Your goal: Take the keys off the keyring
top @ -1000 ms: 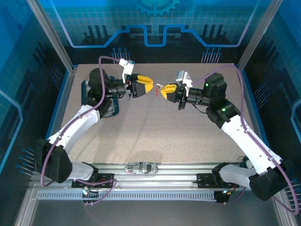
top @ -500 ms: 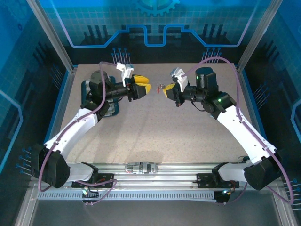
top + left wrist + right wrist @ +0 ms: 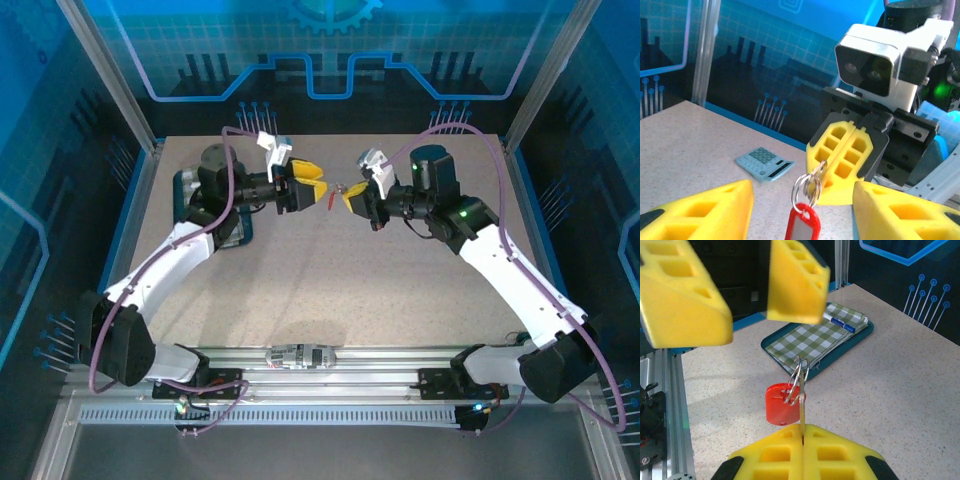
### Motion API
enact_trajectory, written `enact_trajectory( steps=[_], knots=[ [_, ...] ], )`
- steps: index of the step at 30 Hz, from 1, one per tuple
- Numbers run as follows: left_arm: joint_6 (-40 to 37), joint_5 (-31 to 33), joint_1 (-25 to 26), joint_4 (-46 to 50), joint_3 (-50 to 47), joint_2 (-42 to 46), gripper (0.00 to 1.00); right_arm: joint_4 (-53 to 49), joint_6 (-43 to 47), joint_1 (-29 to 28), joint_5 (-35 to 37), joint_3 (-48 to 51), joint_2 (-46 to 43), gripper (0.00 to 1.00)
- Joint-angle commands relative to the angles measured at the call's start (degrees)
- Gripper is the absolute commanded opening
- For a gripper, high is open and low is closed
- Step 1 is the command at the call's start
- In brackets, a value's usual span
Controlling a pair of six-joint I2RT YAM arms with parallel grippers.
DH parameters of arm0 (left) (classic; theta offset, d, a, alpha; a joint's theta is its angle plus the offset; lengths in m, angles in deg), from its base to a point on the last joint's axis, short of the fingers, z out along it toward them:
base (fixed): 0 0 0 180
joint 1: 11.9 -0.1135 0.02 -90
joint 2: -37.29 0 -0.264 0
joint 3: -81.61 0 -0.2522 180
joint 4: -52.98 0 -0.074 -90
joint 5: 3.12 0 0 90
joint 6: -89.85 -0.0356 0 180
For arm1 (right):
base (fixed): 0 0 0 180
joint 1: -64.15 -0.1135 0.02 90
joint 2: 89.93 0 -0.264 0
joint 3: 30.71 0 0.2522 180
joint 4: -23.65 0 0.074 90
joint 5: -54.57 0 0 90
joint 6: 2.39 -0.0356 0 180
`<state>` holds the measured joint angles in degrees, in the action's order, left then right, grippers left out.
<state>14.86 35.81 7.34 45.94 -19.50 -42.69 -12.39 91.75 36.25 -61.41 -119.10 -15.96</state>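
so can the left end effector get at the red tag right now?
Probably yes: the left end effector is open, and the red tag hangs free in line with its gap, below the key pinched by the right end effector. Nothing sits between.

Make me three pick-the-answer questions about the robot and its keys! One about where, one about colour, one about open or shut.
1. Where does the checked cloth lie?
A) on the floor
B) in the teal tray
C) in a gripper

2. What colour is the tag on the keyring?
A) blue
B) red
C) green

3. How is the right gripper?
A) wide open
B) shut on the tag
C) shut on the key

Answers: 1 B, the cloth lies inside the tray's rim; 2 B, the tag hangs red under the ring; 3 C, its yellow fingers pinch the key.
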Motion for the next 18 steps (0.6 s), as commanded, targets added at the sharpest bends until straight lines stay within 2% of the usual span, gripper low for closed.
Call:
enact_trajectory(
  steps=[1,9,18],
  knots=[
    [2.65,-4.71,0.34,-2.61,3.02,-1.28,0.55,0.03,0.82,-0.84,-0.92,-1.13,-0.48,0.00],
    [1.40,-7.20,1.05,2.27,5.37,-2.96,0.45,1.10,0.77,-0.67,-0.65,-1.12,-0.47,0.00],
    [-1.05,-6.84,2.02,6.28,5.99,-3.60,0.34,2.11,0.43,-0.75,-1.09,-0.97,-0.75,0.00]
  ],
)
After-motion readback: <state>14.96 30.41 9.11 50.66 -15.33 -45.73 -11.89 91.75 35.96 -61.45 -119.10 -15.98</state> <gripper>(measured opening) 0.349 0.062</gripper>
